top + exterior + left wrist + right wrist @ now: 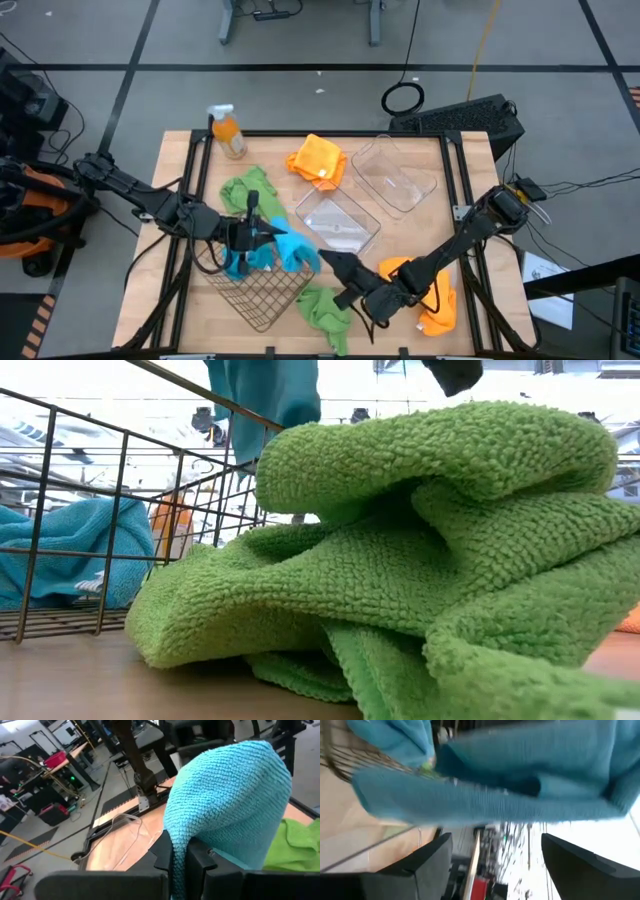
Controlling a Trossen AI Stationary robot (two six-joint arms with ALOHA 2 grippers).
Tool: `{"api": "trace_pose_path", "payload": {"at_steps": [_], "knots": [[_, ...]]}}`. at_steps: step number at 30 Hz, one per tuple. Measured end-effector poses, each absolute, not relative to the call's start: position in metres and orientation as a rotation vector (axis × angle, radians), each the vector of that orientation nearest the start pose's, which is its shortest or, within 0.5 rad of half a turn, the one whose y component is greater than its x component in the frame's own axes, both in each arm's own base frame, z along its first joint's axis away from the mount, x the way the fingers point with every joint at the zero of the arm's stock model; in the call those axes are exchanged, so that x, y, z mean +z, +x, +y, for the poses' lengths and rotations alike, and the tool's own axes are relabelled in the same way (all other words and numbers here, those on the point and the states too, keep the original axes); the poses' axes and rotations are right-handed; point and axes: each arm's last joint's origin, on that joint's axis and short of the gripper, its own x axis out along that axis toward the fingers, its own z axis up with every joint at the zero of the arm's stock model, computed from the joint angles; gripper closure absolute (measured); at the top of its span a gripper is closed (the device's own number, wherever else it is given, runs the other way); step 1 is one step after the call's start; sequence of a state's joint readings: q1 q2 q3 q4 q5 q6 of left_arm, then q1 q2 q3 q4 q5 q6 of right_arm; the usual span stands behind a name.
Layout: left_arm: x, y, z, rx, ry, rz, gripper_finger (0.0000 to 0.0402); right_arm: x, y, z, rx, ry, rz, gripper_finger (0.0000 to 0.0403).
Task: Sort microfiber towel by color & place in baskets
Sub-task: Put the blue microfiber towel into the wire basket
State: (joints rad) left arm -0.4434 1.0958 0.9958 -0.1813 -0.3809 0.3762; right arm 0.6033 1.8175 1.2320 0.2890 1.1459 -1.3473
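Note:
My left gripper [260, 236] is over the dark wire basket [265, 292], shut on a bright blue towel [292, 250]. A second blue towel [238, 263] lies inside the basket. My right gripper [335, 265] is open just right of the held towel, which fills the right wrist view [495, 780] beyond the spread fingers; I cannot tell whether they touch it. One green towel [245, 190] lies beyond the basket. Another [325, 308] lies bunched at the near edge. Orange towels lie far [318, 160] and near right [432, 300]. The two clear tubs [340, 225] [395, 175] stand mid-table. My left gripper pinches a bunched fold of the blue towel [177, 847] between its two fingers [200, 862], coming roughly level from the table's left. The cloth bulges out past the fingertips [230, 795]. It is lifted, and hangs over the basket's right rim [265, 400].
An orange spray bottle [228, 130] stands at the far left corner. The near green towel [400, 560] lies right beside the wire basket [100, 510]. The table's raised black edge rails [470, 250] frame the wood. Cables and a dark box [470, 115] lie on the floor beyond.

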Motion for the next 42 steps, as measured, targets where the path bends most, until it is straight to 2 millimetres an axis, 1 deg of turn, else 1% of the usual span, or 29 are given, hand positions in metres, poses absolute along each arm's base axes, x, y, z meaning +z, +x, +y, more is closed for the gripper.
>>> {"api": "trace_pose_path", "payload": {"at_steps": [4,8,10,16,22,26,33,39,42], "knots": [[0.351,0.224,-0.089,-0.081,0.423,0.213,0.0377,0.247,0.348,0.205,-0.295,-1.569,0.508,0.0099],[0.350,0.226,-0.085,-0.063,0.386,0.222,0.0377,0.235,0.353,0.209,-0.272,-1.764,0.562,0.0099],[0.350,0.226,-0.084,-0.061,0.384,0.223,0.0377,0.229,0.355,0.210,-0.238,-1.823,0.573,0.0099],[0.349,0.227,-0.081,-0.051,0.387,0.238,0.0377,0.220,0.363,0.209,-0.238,-1.874,0.573,0.0099],[0.348,0.230,-0.071,-0.020,0.374,0.261,0.0377,0.224,0.367,0.204,-0.255,-1.882,0.581,0.0101],[0.348,0.231,-0.067,-0.053,0.330,0.259,0.0377,0.227,0.373,0.197,-0.267,-1.876,0.596,0.0118],[0.347,0.233,-0.062,-0.040,0.317,0.264,0.0377,0.221,0.376,0.188,-0.216,-1.929,0.639,0.0145],[0.340,0.239,-0.054,0.001,0.270,0.318,0.0377,0.223,0.377,0.189,-0.170,-1.996,0.605,0.0149],[0.336,0.243,-0.052,0.018,0.244,0.337,0.0377,0.225,0.378,0.189,-0.176,-2.015,0.597,0.0149]]}}
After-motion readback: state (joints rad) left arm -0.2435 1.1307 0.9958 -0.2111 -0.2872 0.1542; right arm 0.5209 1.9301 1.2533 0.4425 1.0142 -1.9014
